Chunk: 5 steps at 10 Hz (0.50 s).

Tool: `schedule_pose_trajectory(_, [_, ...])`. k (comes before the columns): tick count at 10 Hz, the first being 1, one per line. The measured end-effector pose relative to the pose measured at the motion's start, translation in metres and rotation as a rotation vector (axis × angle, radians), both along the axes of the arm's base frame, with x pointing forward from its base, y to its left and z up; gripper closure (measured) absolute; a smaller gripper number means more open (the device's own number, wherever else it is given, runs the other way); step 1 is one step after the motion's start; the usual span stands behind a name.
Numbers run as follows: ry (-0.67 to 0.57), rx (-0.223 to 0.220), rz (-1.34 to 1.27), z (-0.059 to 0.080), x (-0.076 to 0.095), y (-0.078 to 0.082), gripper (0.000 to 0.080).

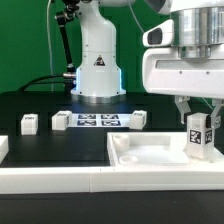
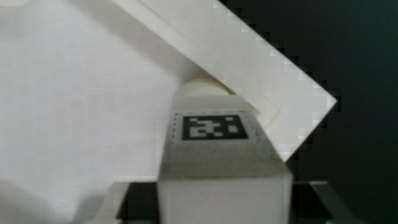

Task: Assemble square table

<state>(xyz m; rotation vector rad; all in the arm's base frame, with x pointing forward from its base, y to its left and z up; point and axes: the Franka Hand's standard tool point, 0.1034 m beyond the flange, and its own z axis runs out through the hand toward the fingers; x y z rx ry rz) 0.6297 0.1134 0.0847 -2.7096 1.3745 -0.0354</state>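
One leg [image 1: 198,133]: upright at tabletop [image 1: 150,152] corner, pinched between closed pincer [image 1: 199,120] fingers.
Three loose legs [image 1: 28,123] [image 1: 60,119] [image 1: 137,118]: on desk [image 1: 60,145] behind tabletop, well apart.
Marker board [image 1: 97,121]: behind tabletop, among them.
Border rail [image 1: 50,182]: along tabletop's front.

The white square tabletop [image 1: 150,153] is laid flat, rim up, along the table's front edge. A tagged leg [image 1: 198,133] is held upright above one of its corners. A second leg [image 1: 29,122] and a third leg [image 1: 60,119] are set farther back.
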Motion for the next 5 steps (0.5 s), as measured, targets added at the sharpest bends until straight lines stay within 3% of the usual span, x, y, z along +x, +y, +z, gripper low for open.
schedule_pose_trajectory(3, [0.0, 0.001, -0.002, -0.0006, -0.0005, 0.0011, 0.045])
schedule_pose_trajectory(5, [-0.007, -0.004, 0.083, -0.0003, -0.0004, 0.0027, 0.0189])
